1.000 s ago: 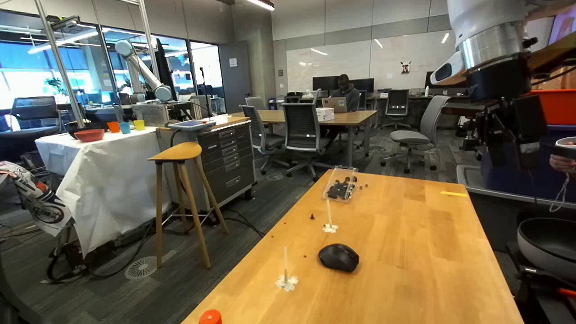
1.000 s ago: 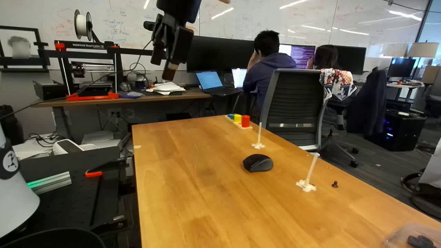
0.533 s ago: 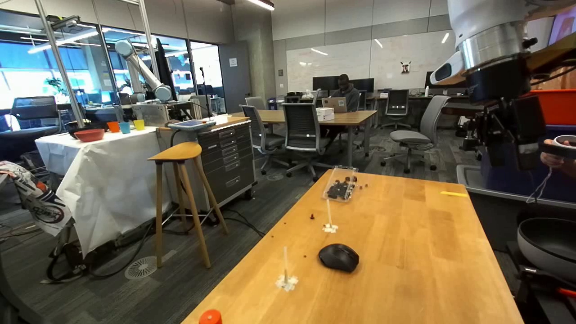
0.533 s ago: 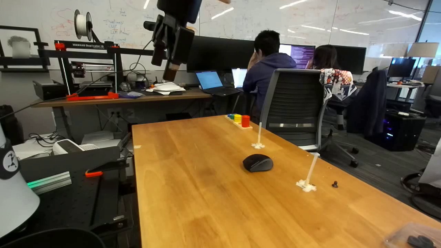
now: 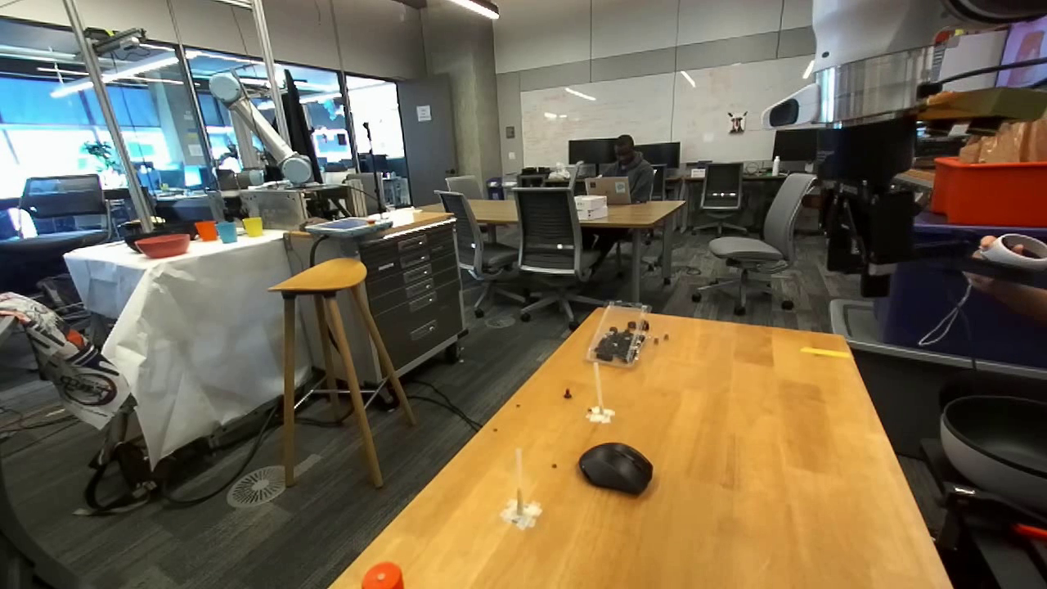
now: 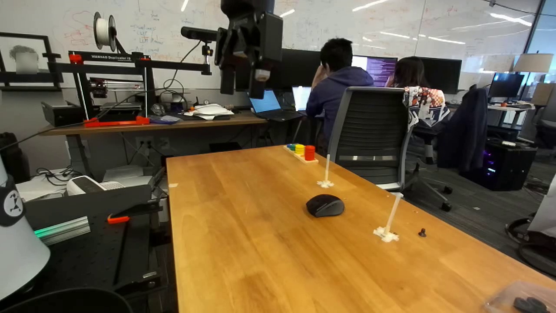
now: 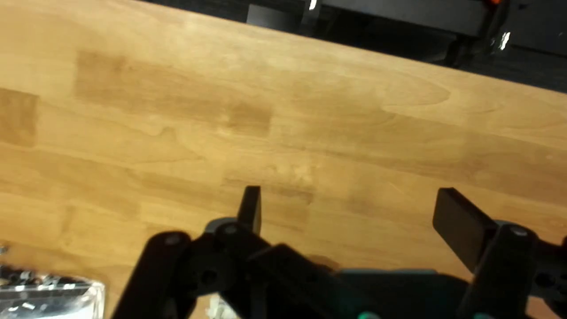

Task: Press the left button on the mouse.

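The gripper (image 6: pixel 242 88) was slanted; now it has moved over and points nearly straight down. The white ring controller (image 5: pixel 999 253) has moved too.

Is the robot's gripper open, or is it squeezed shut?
The gripper is open: in the wrist view its two fingers stand wide apart, and the wooden table shows through the gap between them.

Mouse (image 5: pixel 615 469) black; end effector (image 7: pixel 349 197) black; table (image 6: pixel 243 234) honey-brown, patchwork grain.

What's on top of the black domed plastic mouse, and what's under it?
Both exterior views show nothing resting on the black domed plastic mouse. It sits on the tan wooden table; the mouse's underside and the wood it covers are hidden.
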Action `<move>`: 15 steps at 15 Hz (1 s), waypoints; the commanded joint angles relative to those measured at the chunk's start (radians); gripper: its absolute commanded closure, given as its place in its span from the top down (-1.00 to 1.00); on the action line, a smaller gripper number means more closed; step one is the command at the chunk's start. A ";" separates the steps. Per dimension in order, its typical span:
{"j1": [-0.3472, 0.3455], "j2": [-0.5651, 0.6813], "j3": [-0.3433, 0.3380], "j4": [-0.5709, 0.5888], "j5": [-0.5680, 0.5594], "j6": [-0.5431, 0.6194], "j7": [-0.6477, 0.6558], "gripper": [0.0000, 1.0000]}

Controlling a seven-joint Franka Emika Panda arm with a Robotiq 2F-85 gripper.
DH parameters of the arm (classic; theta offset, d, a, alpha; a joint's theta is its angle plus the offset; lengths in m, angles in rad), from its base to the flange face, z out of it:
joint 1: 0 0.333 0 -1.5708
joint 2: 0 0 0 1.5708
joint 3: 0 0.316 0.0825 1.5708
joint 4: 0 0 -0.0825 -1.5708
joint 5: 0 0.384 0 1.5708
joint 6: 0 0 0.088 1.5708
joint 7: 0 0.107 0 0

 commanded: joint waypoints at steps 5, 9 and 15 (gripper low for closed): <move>-0.011 0.000 0.004 0.002 -0.002 0.037 0.000 1.00; -0.044 0.020 0.023 -0.021 -0.118 0.233 0.044 0.50; -0.113 0.146 0.041 -0.033 -0.312 0.606 0.184 -0.33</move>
